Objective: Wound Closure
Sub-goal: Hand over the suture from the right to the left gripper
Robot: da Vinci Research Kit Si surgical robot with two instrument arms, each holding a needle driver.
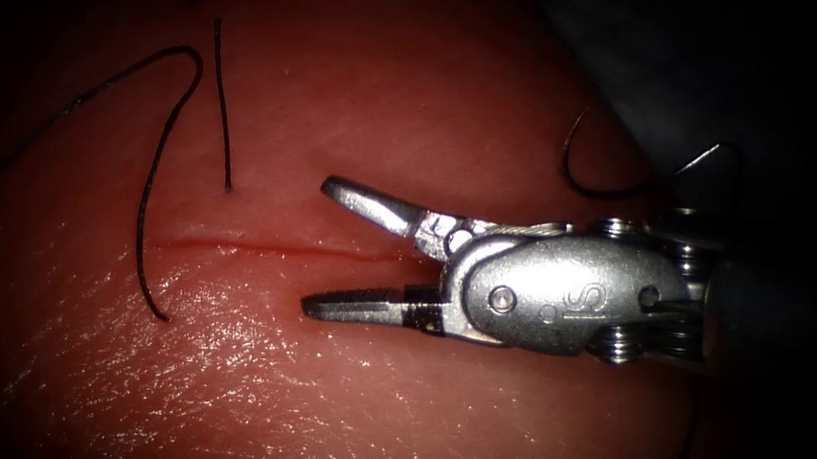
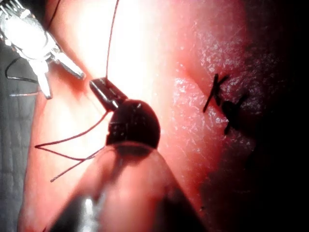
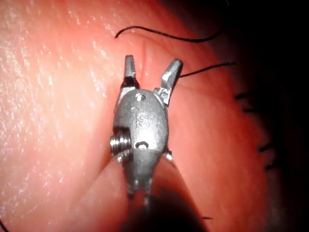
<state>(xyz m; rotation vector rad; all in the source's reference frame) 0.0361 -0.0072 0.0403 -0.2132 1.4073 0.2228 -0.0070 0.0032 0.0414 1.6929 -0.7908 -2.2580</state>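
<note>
The right gripper (image 1: 316, 248) comes in from the right and sits over the tissue (image 1: 321, 387) with its jaws spread wide and holding nothing; one jaw tip lies just on the far side of the cut (image 1: 235, 243), the other just on the near side, so the open jaws straddle the line of the cut; the right wrist view shows the same gripper (image 3: 152, 67) parted and bare, with the cut running away between the jaw tips. The cut's long axis runs left to right, in line with the tool's shaft; it carries on to the left of the jaws. The thread (image 1: 155, 173) lies loose on the tissue well to the left of the right gripper, one strand curving across the cut and a second, straighter strand ending on the far side of the cut, near but apart from the far jaw tip; more thread (image 1: 603, 190) curls at the far right, beyond the wrist. I cannot make out the needle, so I cannot say where it is or whether it is in the tissue.

In the left wrist view the left gripper (image 2: 105, 92) is dark and seen end-on; thread (image 2: 112, 38) runs right up to it, but whether its jaws grip that thread I cannot tell; finished stitches (image 2: 224, 104) cross the cut further off.
</note>
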